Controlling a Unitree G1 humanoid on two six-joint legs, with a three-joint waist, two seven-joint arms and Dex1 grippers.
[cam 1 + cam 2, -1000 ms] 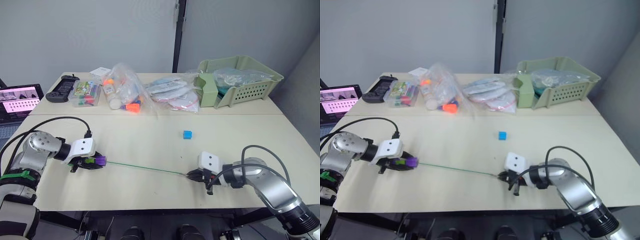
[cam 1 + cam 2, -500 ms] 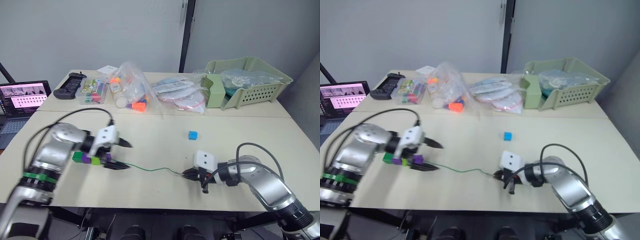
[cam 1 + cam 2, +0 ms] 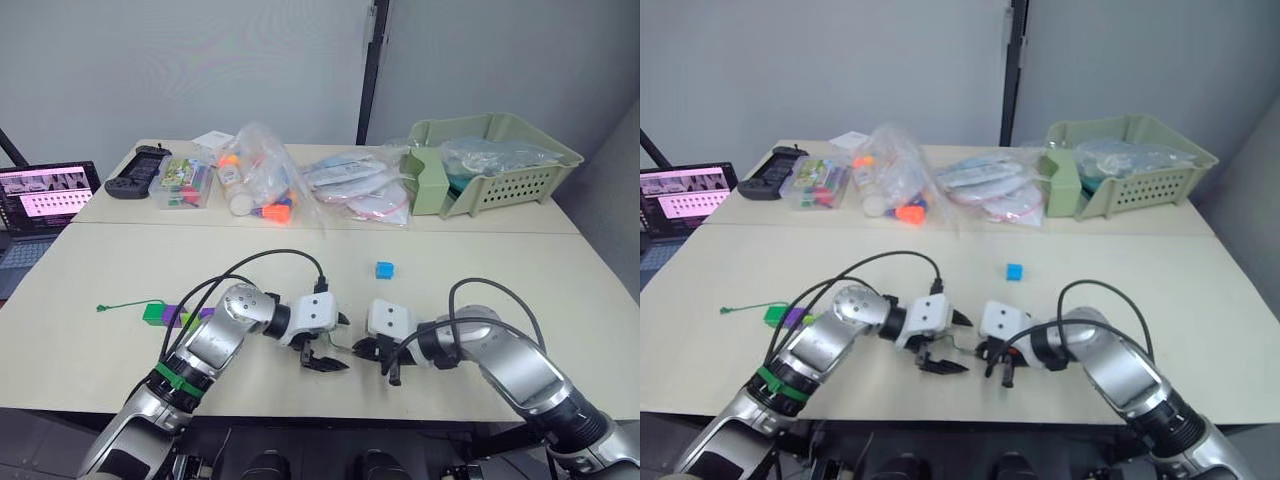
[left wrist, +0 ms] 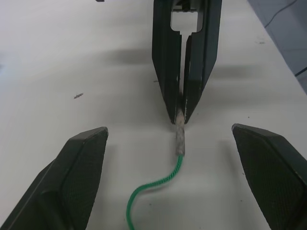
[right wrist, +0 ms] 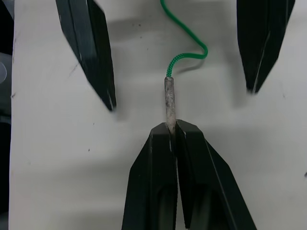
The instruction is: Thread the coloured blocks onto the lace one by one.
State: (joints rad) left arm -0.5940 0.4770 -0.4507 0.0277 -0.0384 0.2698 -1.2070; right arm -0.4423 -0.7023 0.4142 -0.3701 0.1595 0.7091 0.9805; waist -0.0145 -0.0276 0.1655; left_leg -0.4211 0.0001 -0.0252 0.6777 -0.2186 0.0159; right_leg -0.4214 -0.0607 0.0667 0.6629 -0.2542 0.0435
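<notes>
Silver arms, white wrist blocks, black cables, black-fingered pincers.

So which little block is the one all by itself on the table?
Find the pale green basket at the far right of the table. Come toward the robot: ahead of the right gripper sits the blue block, alone; the others are bunched far left.

Pale tabletop [image 3: 480, 250]: blue block [image 3: 385, 270] at centre; threaded blocks [image 3: 165, 315] and lace [image 3: 120, 306] near left edge; basket [image 3: 495, 160], bags [image 3: 300, 185] along far edge; laptop beside left edge.
</notes>
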